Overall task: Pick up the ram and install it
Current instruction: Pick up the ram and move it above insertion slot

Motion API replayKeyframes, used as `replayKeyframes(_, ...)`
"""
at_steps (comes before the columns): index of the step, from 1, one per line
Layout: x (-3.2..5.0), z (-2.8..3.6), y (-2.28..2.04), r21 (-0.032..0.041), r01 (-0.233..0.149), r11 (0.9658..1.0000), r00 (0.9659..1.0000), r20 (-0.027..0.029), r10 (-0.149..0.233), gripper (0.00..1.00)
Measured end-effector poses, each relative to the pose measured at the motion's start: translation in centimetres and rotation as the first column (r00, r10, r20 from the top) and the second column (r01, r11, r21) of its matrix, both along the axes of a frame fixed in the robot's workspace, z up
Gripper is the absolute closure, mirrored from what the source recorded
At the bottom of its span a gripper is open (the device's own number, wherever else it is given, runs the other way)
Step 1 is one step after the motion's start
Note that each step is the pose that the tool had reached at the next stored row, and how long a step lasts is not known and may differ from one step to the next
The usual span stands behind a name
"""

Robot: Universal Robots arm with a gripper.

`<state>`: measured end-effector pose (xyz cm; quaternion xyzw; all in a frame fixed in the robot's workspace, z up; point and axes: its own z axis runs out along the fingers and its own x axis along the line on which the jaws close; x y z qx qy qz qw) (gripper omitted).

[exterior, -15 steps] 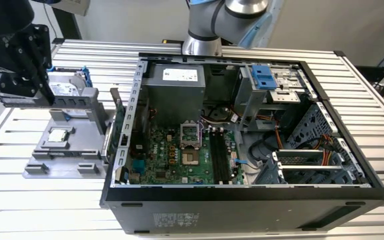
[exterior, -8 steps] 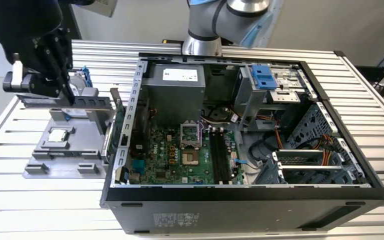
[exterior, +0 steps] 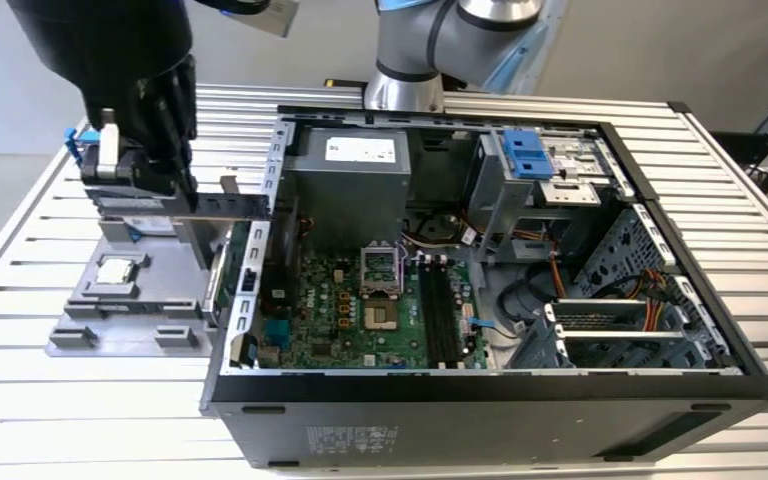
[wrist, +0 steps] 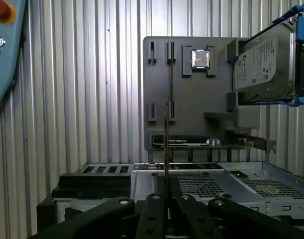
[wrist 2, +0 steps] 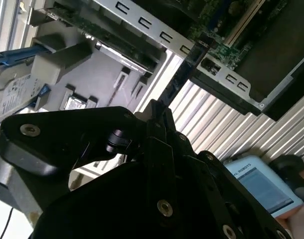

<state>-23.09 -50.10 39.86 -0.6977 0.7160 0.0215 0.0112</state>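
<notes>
First wrist view: black end effector [wrist: 167, 195] pinches thin flat ram [wrist: 166, 149], seen edge-on.

We find an open computer case [exterior: 491, 395] on the counter [exterior: 744, 180], at the exterior view's right. Just beside it, on that view's left, a tray [exterior: 77, 335] bears a processor chip [exterior: 117, 269] and, farther back, a hard drive [wrist: 264, 64]. Above the tray, the hand [wrist: 164, 199] grips the ram [wrist: 167, 149].

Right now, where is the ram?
On the exterior view's left, the ram is clamped in the gripper above the grey parts tray, close beside the open computer case's wall.
</notes>
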Motion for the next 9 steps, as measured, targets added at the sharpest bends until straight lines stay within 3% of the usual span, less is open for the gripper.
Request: replayKeyframes(9, 4.05, 0.0, 0.0, 0.0, 0.0, 1.0, 1.0, 0.0, 0.0, 1.0)
